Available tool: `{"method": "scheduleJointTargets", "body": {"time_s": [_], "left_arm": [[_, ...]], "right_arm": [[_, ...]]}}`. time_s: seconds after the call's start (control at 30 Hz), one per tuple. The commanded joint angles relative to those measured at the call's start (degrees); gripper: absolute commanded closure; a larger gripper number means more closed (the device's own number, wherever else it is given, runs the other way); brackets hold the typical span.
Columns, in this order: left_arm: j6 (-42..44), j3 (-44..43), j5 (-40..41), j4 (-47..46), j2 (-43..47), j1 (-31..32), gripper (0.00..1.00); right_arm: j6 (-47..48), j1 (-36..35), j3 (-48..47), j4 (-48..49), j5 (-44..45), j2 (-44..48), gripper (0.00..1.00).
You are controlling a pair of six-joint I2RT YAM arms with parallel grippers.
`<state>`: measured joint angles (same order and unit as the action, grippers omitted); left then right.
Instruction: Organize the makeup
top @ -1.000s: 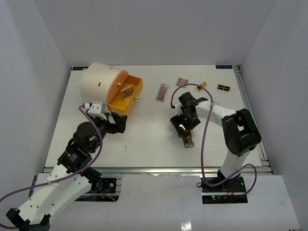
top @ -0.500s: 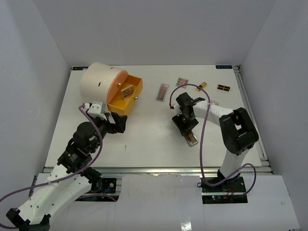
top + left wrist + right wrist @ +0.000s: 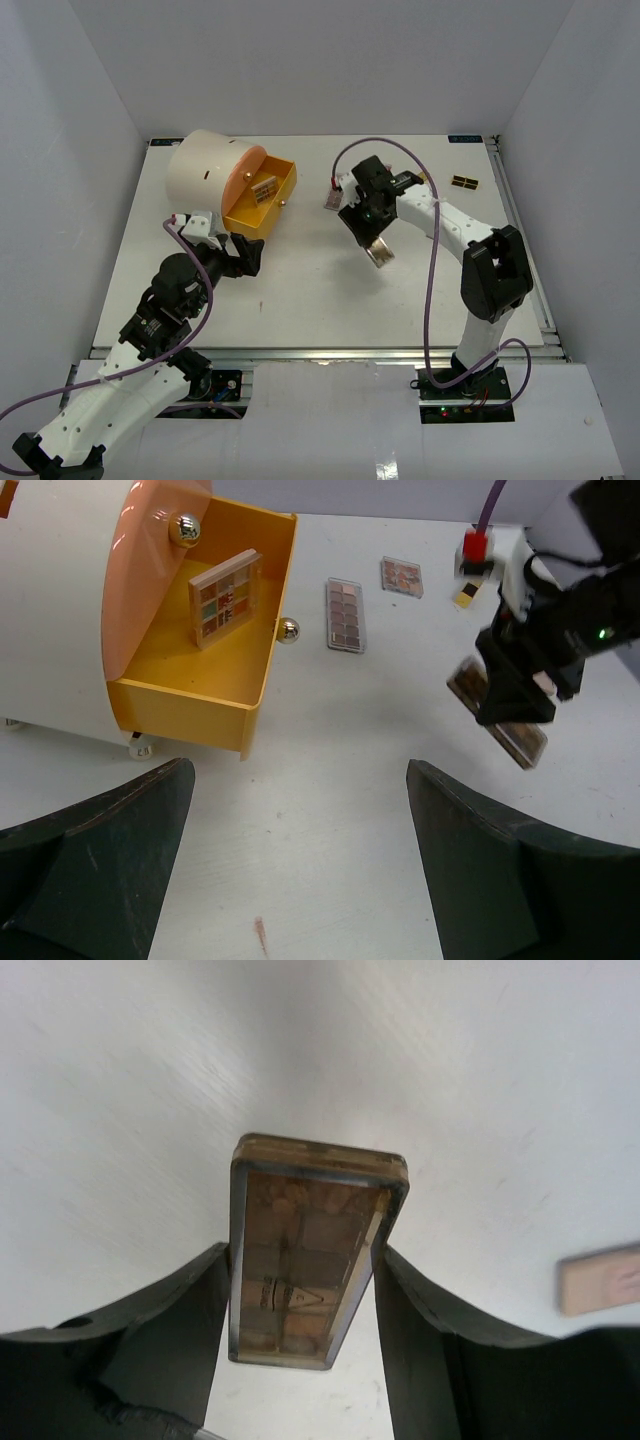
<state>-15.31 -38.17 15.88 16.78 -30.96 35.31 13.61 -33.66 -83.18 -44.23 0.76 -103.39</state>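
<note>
My right gripper [image 3: 376, 244] is shut on a long brown eyeshadow palette [image 3: 305, 1250] and holds it above the table [image 3: 300, 290] near the middle; it also shows in the left wrist view [image 3: 500, 715]. My left gripper [image 3: 300, 780] is open and empty over bare table in front of the yellow drawer [image 3: 255, 215]. A palette with coloured squares [image 3: 225, 598] leans inside the drawer. A long palette [image 3: 346, 615], a small square palette [image 3: 402, 575] and a gold-black lipstick [image 3: 468, 592] lie behind. A black-gold compact [image 3: 464, 182] lies at the far right.
The big cream cylinder [image 3: 205, 170] with its orange front stands at the back left, drawer pulled open. A pale pink flat piece [image 3: 600, 1278] lies on the table right of the held palette. White walls enclose the table.
My right gripper has lifted the brown palette off the table and carried it back and to the left. The left arm has not moved.
</note>
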Motion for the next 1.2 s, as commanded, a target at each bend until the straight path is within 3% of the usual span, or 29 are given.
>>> {"method": "scheduleJointTargets", "body": {"time_s": [0.0,0.2,0.47,0.73,0.97,1.17], "left_arm": [[-0.16,0.12,2.17,0.67,1.33,-0.42,0.02],[-0.35,0.2,5.87,1.07,3.72,-0.42,0.02],[-0.75,0.71,12.17,1.31,8.1,-0.42,0.02],[-0.8,0.82,15.33,1.62,9.16,-0.42,0.02],[-0.94,0.66,19.03,2.19,11.32,-0.42,0.02],[-1.3,1.28,22.84,2.46,16.71,-0.51,0.02]], "right_arm": [[3.17,-3.68,-18.14,-3.48,-4.93,-0.91,0.69],[5.42,-9.68,-35.86,-2.81,-4.68,-7.69,0.69],[10.38,-17.62,-47.94,8.47,1.23,-14.92,0.7],[22.61,-24.45,-42.17,25.22,10.0,-14.64,0.7],[44.61,-27.65,-32.49,39.17,17.35,-12.55,0.7],[51.02,-27.51,-27.11,48.56,18.59,-13.06,0.69]]}}
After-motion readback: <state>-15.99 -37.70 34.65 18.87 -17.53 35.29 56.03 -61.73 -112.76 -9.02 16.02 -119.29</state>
